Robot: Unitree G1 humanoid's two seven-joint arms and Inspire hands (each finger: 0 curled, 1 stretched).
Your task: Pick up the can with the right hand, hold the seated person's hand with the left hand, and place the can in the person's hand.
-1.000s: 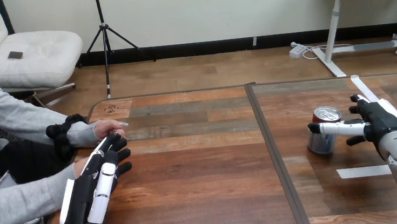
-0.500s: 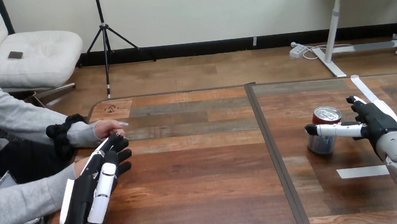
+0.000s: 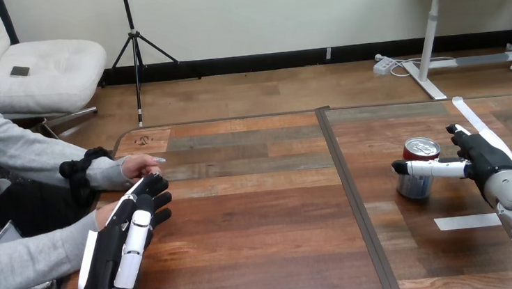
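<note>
A silver can (image 3: 416,172) with a red top stands upright on the right part of the table (image 3: 259,214). My right hand (image 3: 481,156) is just right of the can and open. Its thumb (image 3: 426,168) reaches straight across the can's near side, and its fingers stretch toward the far side. My left hand (image 3: 125,236) lies open near the table's left edge, fingers straight, over the person's nearer hand (image 3: 104,214). I cannot tell whether the two touch. The person's other hand (image 3: 140,166) rests on the table just beyond my fingertips.
A dark seam (image 3: 352,199) runs front to back between the two table halves. One strip of white tape (image 3: 470,221) lies near my right forearm, and another (image 3: 475,118) runs beyond my right hand.
My right hand's lower fingers have straightened out and its thumb has slid slightly left along the can. The can, the left hand and the person's hands have hardly moved.
</note>
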